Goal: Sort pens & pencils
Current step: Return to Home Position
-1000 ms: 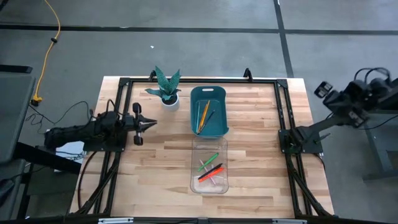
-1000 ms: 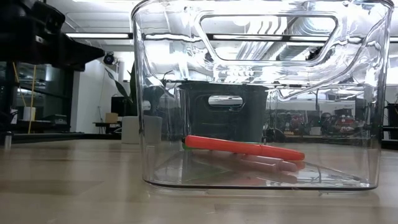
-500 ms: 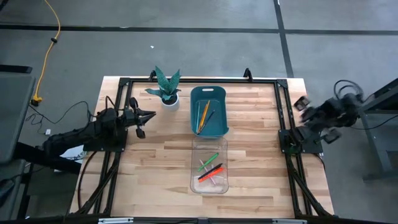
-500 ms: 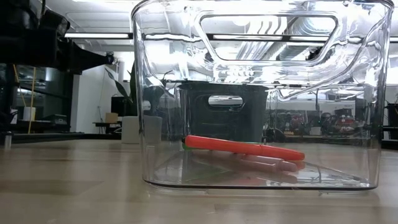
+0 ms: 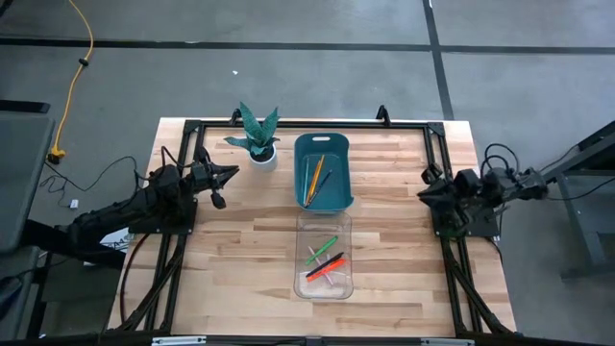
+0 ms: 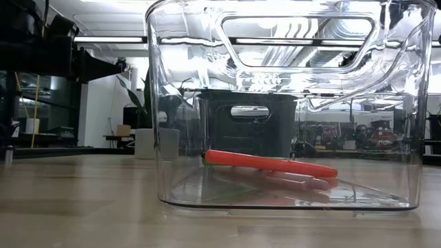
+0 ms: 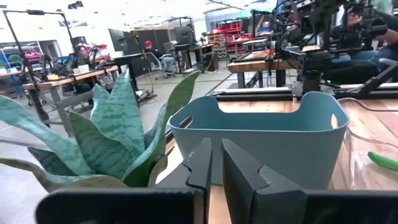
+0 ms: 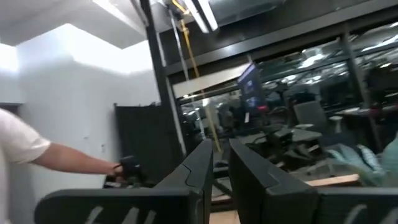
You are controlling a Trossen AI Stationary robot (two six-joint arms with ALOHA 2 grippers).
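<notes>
The pencils [image 5: 314, 178], orange and yellow, lie in a teal bin [image 5: 323, 144] at the table's far middle. The pens [image 5: 325, 263], green, red, black and pink, lie in a clear bin [image 5: 301, 231] just in front of it. The low view shows the red pen [image 6: 269, 163] on top of the pink ones [image 6: 296, 182]. My left gripper [image 5: 229, 173] hovers shut near the left rail, pointing level at the teal bin [image 7: 261, 149]. My right gripper [image 5: 424, 193] is shut over the right rail and points slightly upward [image 8: 221, 163]. Neither holds anything.
A potted striped plant [image 5: 258, 142] stands just to the left of the teal bin and close to my left gripper [image 7: 216, 163]. Black frame rails [image 5: 181, 221] run along the table's sides. A person's white-sleeved arm [image 8: 37, 155] shows in the room beyond.
My left gripper has swung a little toward the far edge, closer to the plant. My right arm has folded down from high beyond the table's right edge, and its gripper has sunk to the right rail. The bins, pens and pencils have stayed put.
</notes>
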